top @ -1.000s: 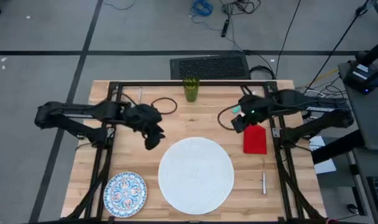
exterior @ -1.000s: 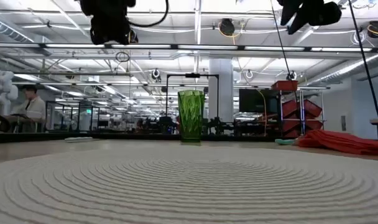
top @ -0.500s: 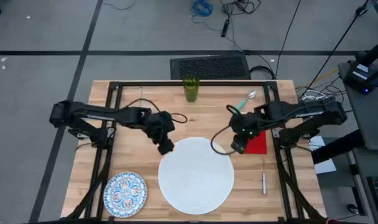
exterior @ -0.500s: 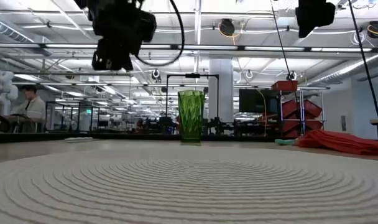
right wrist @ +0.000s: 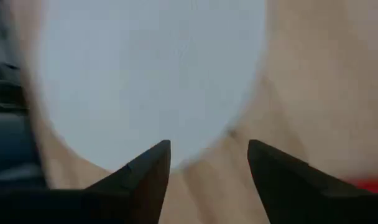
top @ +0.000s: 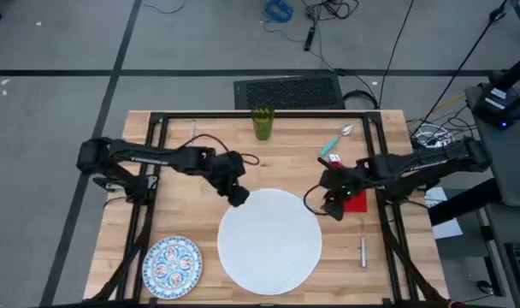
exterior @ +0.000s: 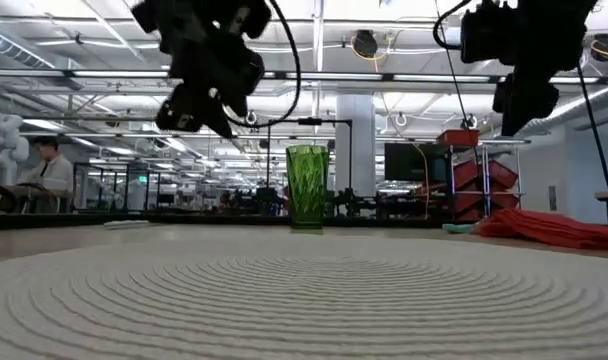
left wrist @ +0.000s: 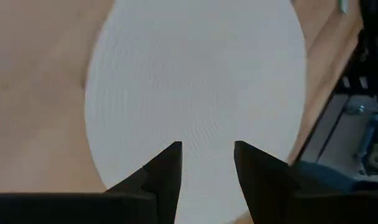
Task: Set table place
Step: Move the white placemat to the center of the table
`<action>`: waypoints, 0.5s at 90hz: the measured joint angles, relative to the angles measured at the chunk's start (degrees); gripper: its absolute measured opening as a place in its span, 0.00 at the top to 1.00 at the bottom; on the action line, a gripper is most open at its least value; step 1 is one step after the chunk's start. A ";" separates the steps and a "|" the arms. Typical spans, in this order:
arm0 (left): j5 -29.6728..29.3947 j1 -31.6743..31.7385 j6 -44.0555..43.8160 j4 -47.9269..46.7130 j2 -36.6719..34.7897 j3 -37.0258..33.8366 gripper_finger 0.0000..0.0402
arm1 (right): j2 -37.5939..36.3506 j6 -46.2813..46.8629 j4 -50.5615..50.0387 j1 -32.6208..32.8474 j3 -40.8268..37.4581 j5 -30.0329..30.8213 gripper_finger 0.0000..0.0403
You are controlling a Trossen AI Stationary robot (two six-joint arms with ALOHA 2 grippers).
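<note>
Pale butcher-block table (top: 183, 171) carried the large white plate (top: 269, 242) — round, matte, ringed with fine ridges. Both grippers hung just beyond its far rim, fingers parted and empty: left gripper (top: 238, 196) at the far-left edge, right gripper (top: 335, 205) at the far-right, beside the red napkin (top: 356, 200). Neither looked clearly nearer.

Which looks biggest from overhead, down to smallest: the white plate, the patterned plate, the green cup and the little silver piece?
In the high view:
1. white plate
2. patterned plate
3. green cup
4. silver piece
The cup is seen from above, so its height is hidden; the red napkin is partly covered, so it is left out.
</note>
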 joint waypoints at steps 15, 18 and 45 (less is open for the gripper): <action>4.87 5.31 3.07 0.15 5.66 0.00 0.67 | -0.37 0.89 6.31 0.00 0.46 -0.57 0.51; 6.01 6.02 4.31 0.50 6.96 0.00 0.67 | -0.39 0.89 7.25 0.01 0.64 -0.57 0.51; 6.24 8.65 8.43 6.08 15.35 0.00 0.67 | -0.45 -0.42 9.88 0.01 0.81 -0.81 0.51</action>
